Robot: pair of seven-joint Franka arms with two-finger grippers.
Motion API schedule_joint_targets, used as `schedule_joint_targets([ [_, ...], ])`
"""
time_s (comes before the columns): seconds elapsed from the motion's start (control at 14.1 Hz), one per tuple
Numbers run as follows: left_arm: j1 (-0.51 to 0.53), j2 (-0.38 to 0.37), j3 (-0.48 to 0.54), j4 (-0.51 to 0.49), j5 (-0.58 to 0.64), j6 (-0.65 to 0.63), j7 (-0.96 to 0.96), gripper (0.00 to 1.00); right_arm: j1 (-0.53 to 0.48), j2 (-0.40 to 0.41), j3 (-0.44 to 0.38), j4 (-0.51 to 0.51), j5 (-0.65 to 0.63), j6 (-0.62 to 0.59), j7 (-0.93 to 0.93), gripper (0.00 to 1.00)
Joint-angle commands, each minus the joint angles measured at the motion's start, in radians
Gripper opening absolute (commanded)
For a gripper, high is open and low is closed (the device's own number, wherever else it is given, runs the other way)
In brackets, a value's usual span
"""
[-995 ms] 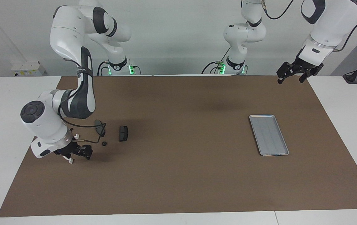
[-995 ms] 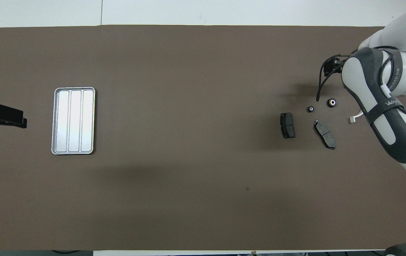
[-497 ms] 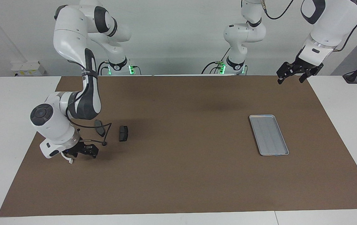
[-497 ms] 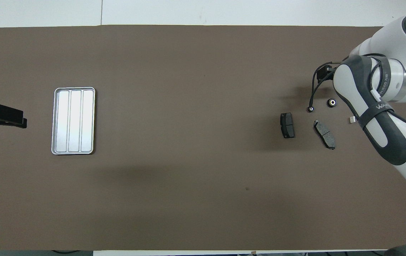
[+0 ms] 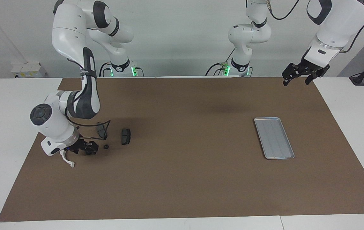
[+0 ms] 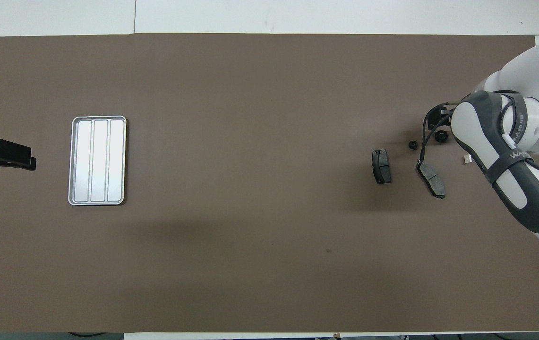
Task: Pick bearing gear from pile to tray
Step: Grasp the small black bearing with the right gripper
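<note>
Hovering low over the pile, right pincer (image 5: 87,149) spread, empty; small black round bearing piece (image 5: 106,147) lies just beside it (apart). Left pincer (image 5: 297,76) spread, waiting.

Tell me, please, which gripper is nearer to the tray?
Left. The left gripper hangs in the air over the mat's edge at the tray's end of the table; the right gripper is down among the small parts at the other end.

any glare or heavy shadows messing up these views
Overhead view: the tray glares bright white, but its ridges still show; a broad soft shadow darkens the mat nearer the robots. Facing view: no glare on the tray; dark shadow under the right end effector.
</note>
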Motion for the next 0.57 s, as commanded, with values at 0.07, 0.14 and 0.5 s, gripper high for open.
schedule_joint_targets([
  [0.07,-0.005,-0.025,0.001,-0.026,0.006,0.003,-0.01,1.0,-0.01,-0.049,0.01,-0.097,0.017,0.073,-0.031,0.94],
  [0.14,-0.005,-0.027,0.001,-0.026,0.006,0.004,-0.011,1.0,-0.012,-0.049,0.01,-0.104,0.017,0.082,-0.032,0.94],
  [0.5,-0.015,-0.027,0.0,-0.029,0.004,-0.007,-0.008,1.0,-0.013,-0.047,0.008,-0.125,0.017,0.123,-0.048,0.94],
])
